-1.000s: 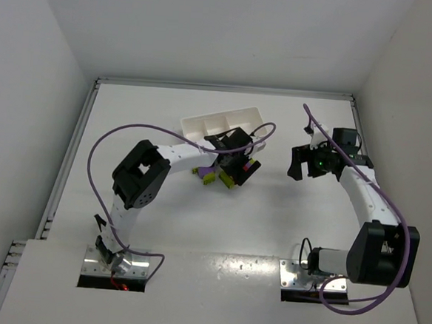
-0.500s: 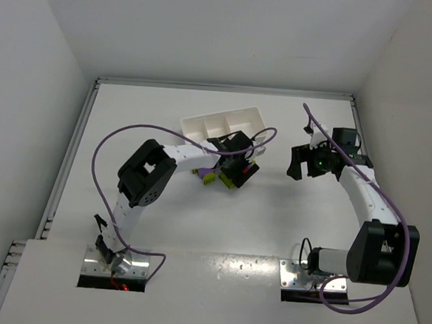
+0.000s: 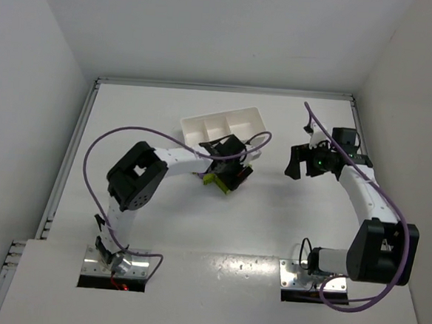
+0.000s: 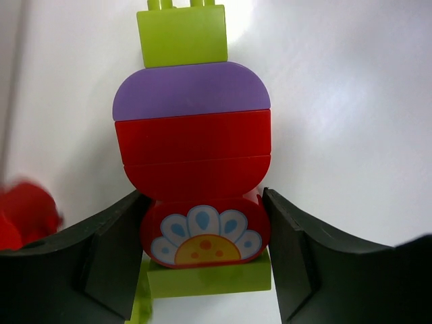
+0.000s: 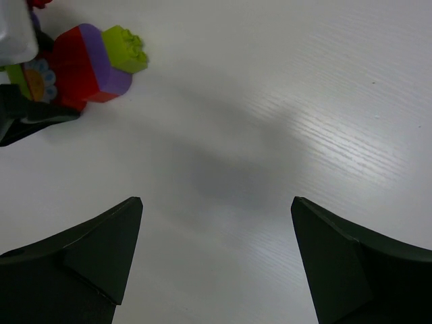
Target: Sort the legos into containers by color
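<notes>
one white table (image 3: 160, 225) holds a white three-compartment tray (image 3: 196, 123) at its far middle. just in front of the tray, a joined lego stack (image 4: 192, 135) of lime, purple and red lies flat. the left gripper (image 4: 202, 202) presses both sides of the stack's red flower brick (image 4: 202, 233). the right gripper (image 5: 216, 223) hangs wide open, well apart.

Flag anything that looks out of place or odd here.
Several legos sit joined as one mixed stack, lime, purple and red together, on the table near the tray, not as loose single-colour bricks. The left gripper flanks its flower-printed end.
</notes>
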Tool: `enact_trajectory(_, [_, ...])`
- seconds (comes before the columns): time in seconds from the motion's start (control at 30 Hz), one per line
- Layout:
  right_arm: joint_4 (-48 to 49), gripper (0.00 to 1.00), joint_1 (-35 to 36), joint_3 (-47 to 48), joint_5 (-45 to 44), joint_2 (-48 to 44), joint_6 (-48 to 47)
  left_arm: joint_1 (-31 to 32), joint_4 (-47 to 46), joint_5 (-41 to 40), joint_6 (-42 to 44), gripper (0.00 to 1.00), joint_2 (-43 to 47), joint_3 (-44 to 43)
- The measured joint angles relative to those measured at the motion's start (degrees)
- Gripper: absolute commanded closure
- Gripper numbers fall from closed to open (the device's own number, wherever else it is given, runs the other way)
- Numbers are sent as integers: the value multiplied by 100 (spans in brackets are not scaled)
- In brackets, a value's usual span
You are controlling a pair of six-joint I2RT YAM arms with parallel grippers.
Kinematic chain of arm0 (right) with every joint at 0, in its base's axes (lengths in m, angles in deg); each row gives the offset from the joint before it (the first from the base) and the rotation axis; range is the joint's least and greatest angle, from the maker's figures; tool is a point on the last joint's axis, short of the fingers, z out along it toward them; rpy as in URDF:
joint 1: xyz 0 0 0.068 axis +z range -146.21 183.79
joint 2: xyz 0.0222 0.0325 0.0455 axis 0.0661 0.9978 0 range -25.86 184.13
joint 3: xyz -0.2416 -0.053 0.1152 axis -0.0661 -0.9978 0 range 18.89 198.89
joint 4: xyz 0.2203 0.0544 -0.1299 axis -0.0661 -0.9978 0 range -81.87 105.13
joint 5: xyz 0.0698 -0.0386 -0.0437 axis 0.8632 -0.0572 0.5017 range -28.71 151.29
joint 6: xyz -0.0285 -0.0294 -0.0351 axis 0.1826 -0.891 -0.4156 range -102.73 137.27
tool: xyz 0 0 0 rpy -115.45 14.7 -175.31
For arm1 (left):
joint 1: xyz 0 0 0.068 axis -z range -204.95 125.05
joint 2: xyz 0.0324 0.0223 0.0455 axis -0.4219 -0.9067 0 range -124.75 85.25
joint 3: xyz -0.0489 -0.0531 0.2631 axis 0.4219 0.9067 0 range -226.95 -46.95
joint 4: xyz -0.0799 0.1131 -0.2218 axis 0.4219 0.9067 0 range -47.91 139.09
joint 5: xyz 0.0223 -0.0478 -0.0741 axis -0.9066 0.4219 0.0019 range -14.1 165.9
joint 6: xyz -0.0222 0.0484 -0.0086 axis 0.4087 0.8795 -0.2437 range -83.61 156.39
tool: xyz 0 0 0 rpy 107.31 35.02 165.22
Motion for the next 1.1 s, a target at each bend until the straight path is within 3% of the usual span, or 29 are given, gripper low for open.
enact_trajectory(0.17, [-52, 8, 0, 0, 868, 168, 380, 0, -404, 420, 179, 51, 1773, 1781])
enact_trajectory(0.33, [-26, 8, -4, 2, 2225, 439, 1073, 22, -767, 774, 352, 54, 3010, 2232])
enact_trajectory(0.67, [684, 9, 35, 28, 4151, 745, 2433, 404, -1049, 844, 632, 57, 3305, 2369])
enact_trajectory(1.1, [975, 12, 74, 46, 4551, 922, 2796, 699, -1139, 774, 734, 59, 3399, 2426])
